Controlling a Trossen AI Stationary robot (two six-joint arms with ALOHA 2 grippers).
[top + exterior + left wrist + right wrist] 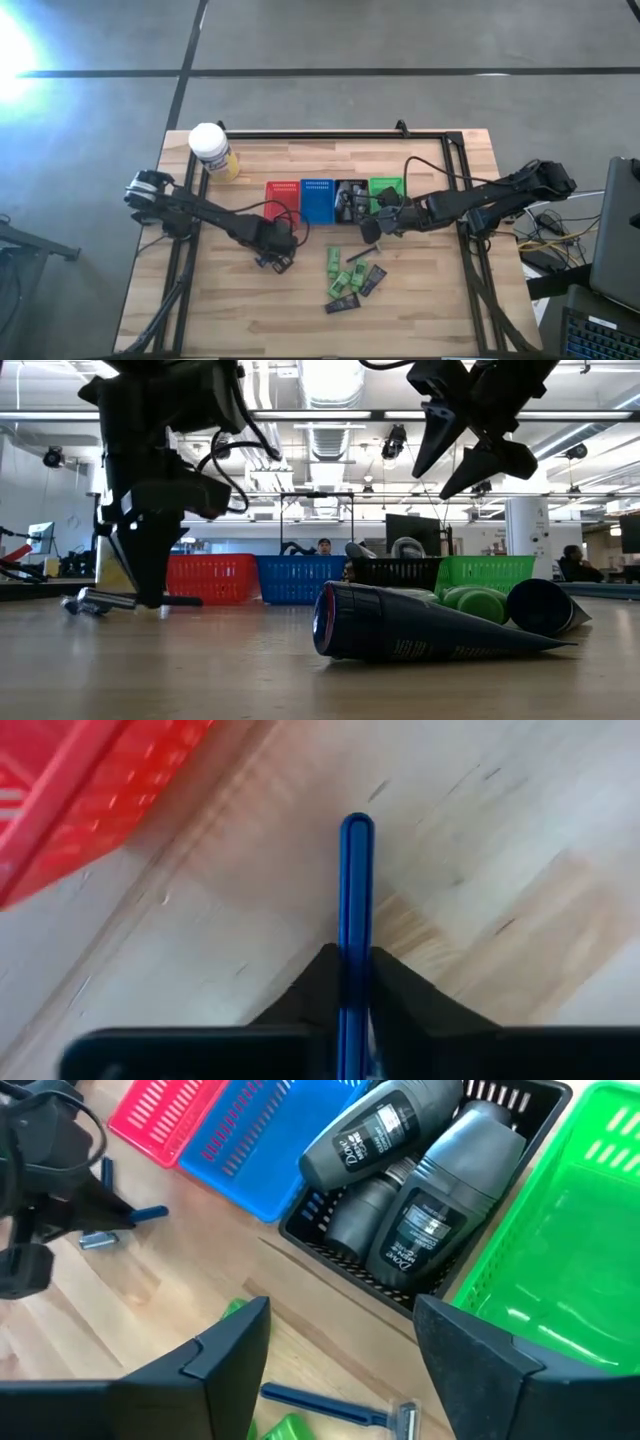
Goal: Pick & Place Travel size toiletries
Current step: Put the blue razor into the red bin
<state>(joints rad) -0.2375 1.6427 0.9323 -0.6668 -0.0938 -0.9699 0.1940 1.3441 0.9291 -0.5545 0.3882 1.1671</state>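
My left gripper (274, 250) is low over the table in front of the red basket (282, 196), shut on a thin blue razor (356, 870). My right gripper (340, 1320) hangs open above the table in front of the black basket (420, 1190), touching nothing. That basket holds several grey oval bottles (385, 1130). Another blue razor (330, 1405) and a green packet (280, 1430) lie below the right fingers. More green packets and dark sachets (350, 280) lie on the table's near side. A dark tube (430, 628) lies close to the low camera. My left gripper pinches the blue razor's handle (356, 935) between its two fingers (325, 982), coming from above and pointing down, across the handle. The handle's free end (357, 822) sticks out past the fingertips. The razor (110, 600) lies level at table height; whether it is lifted, I cannot tell.
The red, blue (317, 198), black and green (386, 190) baskets stand in a row at mid table. A yellow jar with a white cap (212, 150) stands at the far left. A black frame (330, 134) runs along the table's edges. Bare wood lies at the near left.
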